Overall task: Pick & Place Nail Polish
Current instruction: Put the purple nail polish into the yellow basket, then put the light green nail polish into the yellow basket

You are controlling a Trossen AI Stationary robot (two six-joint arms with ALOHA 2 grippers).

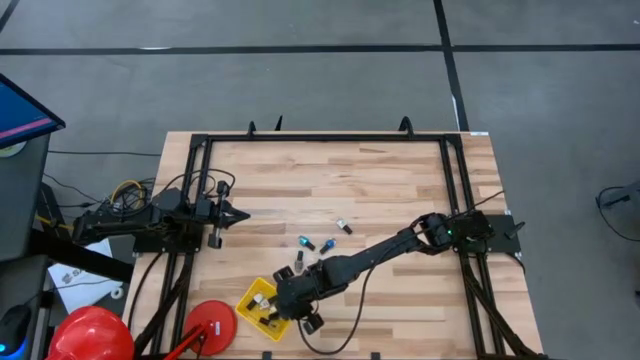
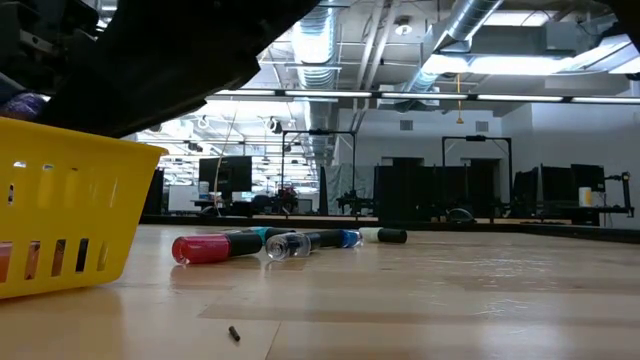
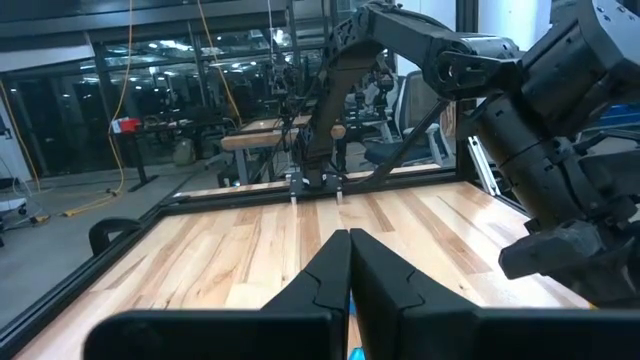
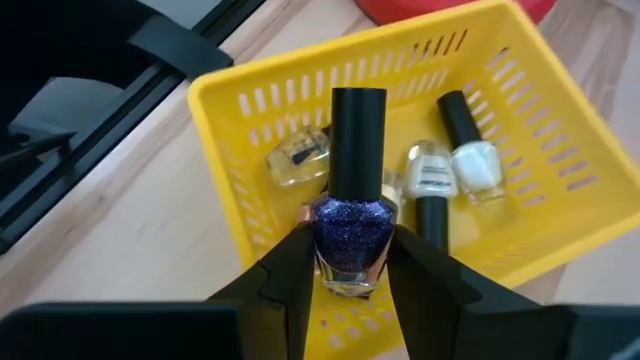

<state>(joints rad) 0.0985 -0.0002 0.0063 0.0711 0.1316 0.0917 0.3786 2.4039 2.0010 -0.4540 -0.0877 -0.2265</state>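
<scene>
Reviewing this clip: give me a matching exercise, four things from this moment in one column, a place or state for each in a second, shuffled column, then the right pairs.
Column one:
1. glittery blue bottle
2. white bottle
3. red bottle
4. left gripper

Column two:
A. lying on the bare tabletop
B. shut, waiting over the table's left side
C. upright between the right gripper's fingers, above the yellow basket
D. lying inside the yellow basket

Pairs: 1-C, 2-D, 3-A, 4-B
</scene>
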